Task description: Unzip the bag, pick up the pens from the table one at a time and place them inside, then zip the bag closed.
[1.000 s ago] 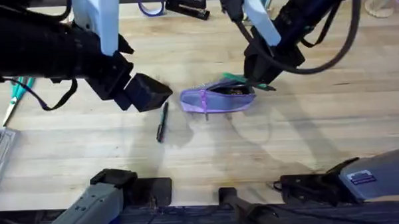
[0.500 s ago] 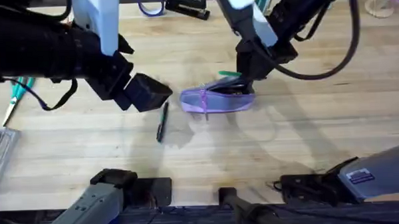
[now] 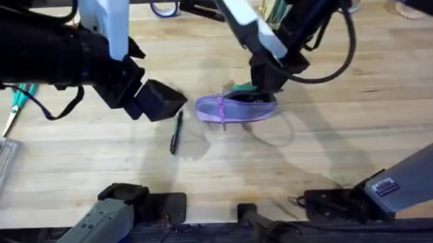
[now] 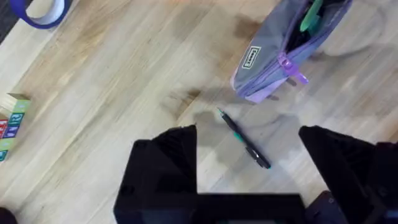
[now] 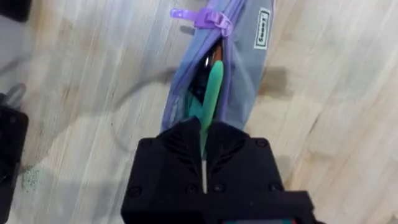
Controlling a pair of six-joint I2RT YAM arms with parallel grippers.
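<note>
The bag point(image 3: 236, 108) lies on the tabletop point(image 3: 333, 153) with its zipper open, so the unzipping looks done. The right pincer point(image 5: 204, 140) hangs just over the bag's open mouth, its fingers pressed together on the green pen point(image 5: 211, 87), whose free end already dips into the slot. That pen is about half delivered: it is in the opening but not let go.

The black pen point(image 3: 176, 131) lies flat on the tabletop, just beside the bag on the side nearer the left arm's base, not touching the fabric. The left pincer point(image 4: 249, 155) hovers above this pen, near the bag's closed end, with its fingers spread wide and nothing between them.

By my judgement, what remains is to release the green pen fully inside the bag, collect the black one and put it in too, then draw the zipper shut. The purple zipper pull point(image 5: 202, 18) sits at the end of the bag away from the right pincer, so closing will mean drawing it back along the whole top.

A small white label point(image 5: 262, 29) is sewn on the grey-blue side panel of the bag. It carries dark lettering, but I cannot read it with confidence; it may be a short brand word.
</note>
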